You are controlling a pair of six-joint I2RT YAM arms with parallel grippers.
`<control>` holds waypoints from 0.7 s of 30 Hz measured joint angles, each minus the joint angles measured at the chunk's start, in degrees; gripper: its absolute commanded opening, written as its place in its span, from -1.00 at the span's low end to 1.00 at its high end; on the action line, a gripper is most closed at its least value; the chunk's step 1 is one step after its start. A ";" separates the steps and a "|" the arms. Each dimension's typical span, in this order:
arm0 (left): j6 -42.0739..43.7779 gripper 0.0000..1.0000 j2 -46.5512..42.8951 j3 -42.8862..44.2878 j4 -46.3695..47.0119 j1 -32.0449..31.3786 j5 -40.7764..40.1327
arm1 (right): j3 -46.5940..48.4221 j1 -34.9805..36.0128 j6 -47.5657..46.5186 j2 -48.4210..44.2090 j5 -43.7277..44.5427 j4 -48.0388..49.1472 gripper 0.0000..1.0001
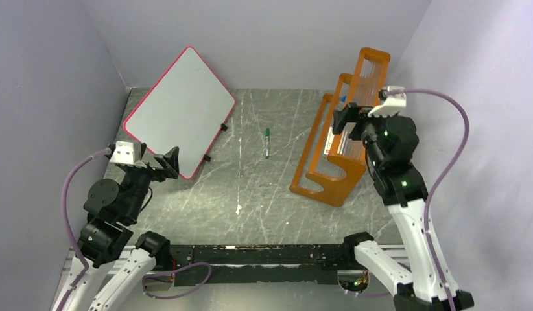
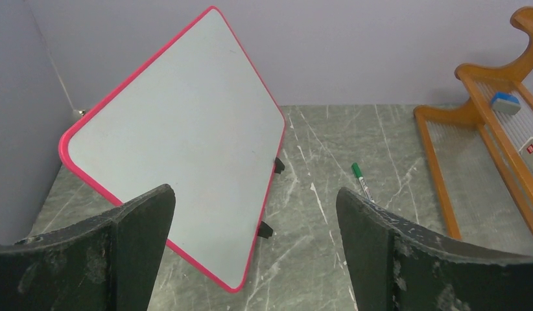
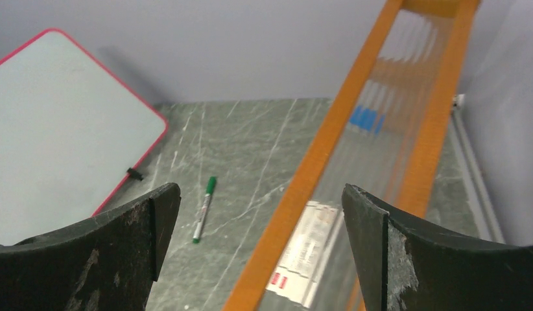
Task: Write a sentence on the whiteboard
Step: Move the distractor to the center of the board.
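Observation:
The whiteboard [image 1: 176,110] with its pink-red frame stands tilted at the back left, resting on small black feet [image 1: 207,157]. Its face [image 2: 179,136] is blank; no sentence shows on it. A green-capped marker [image 1: 267,142] lies on the grey table between the board and the rack, also seen as the marker [image 2: 360,178] in the left wrist view and the marker [image 3: 203,208] in the right wrist view. My left gripper [image 1: 157,157] hovers open just in front of the board's near corner [image 2: 235,282], holding nothing. My right gripper [image 1: 345,118] hangs open and empty over the rack.
An orange wooden rack [image 1: 335,178] stands at the right, holding a blue eraser [image 2: 505,100] and a white labelled box [image 3: 306,253]. Lilac walls close in the table on the left, back and right. A black rail [image 1: 251,253] runs along the near edge.

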 measured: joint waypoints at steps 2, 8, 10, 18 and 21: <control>0.11 0.96 -0.59 -0.85 0.42 0.00 -0.07 | 2.58 0.24 0.76 3.48 -1.62 -1.14 1.00; 0.09 0.96 -2.69 -4.44 1.25 0.00 -0.48 | 9.90 7.85 2.82 12.79 -1.60 -5.40 1.00; 0.11 0.96 -3.23 -5.35 1.51 0.00 -0.42 | 12.15 13.53 3.54 15.87 0.98 -6.25 1.00; 0.13 0.96 -4.59 -6.34 2.05 0.00 -0.63 | 16.15 25.86 8.68 29.14 7.04 -11.69 1.00; 0.11 0.96 -5.22 -6.71 2.10 0.00 -0.68 | 15.93 28.61 11.41 33.48 8.76 -13.68 1.00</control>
